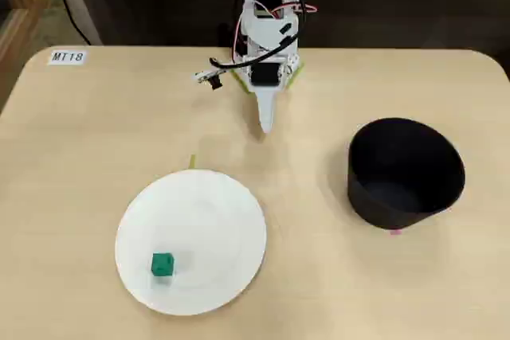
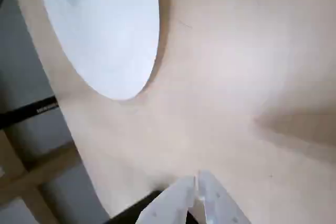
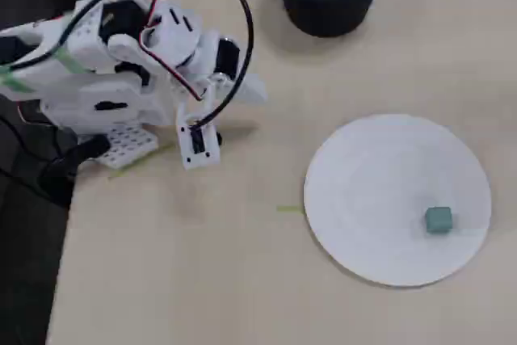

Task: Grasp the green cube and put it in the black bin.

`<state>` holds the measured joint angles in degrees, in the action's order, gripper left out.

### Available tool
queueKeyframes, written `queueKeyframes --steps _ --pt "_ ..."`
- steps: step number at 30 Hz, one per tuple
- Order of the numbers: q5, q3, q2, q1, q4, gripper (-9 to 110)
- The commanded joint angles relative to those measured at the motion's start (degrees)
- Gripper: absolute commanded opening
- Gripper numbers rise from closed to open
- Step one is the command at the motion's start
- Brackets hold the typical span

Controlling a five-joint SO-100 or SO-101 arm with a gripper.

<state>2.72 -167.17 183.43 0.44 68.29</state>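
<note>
The wooden table [image 1: 96, 133] carries everything. In a fixed view, the white plate [image 1: 215, 220] lies near left, the black bin [image 1: 405, 173] right. The green cube [image 1: 162, 264] sits on the plate's near left part. The folded arm's fingers [image 2: 197, 179] are closed, empty, at the far edge.

My feeds are evenly lit from above — soft, diffuse light, no hard glare on the desk [image 1: 96, 133]. In a fixed view the black bin [image 1: 405, 173] throws only a faint shadow toward the desk's near edge, and its inside reads as flat darkness. The white plate [image 1: 209, 220] is bright but not blown out. My wrist view is the weakest — the gripper [image 2: 197, 182] at the bottom edge is blurred, and a smudgy shadow lies at right. The other fixed view looks slightly washed and soft.
</note>
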Motion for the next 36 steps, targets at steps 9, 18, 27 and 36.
queueKeyframes --steps 9,18,27,36 --pt "0.35 0.26 0.26 0.09 -0.26 0" --pt "1.85 31.64 -14.50 -2.81 5.62 0" --pt "-0.35 77.08 -52.03 -4.92 15.64 0" --pt "-2.55 89.65 -70.84 -2.37 16.26 0"
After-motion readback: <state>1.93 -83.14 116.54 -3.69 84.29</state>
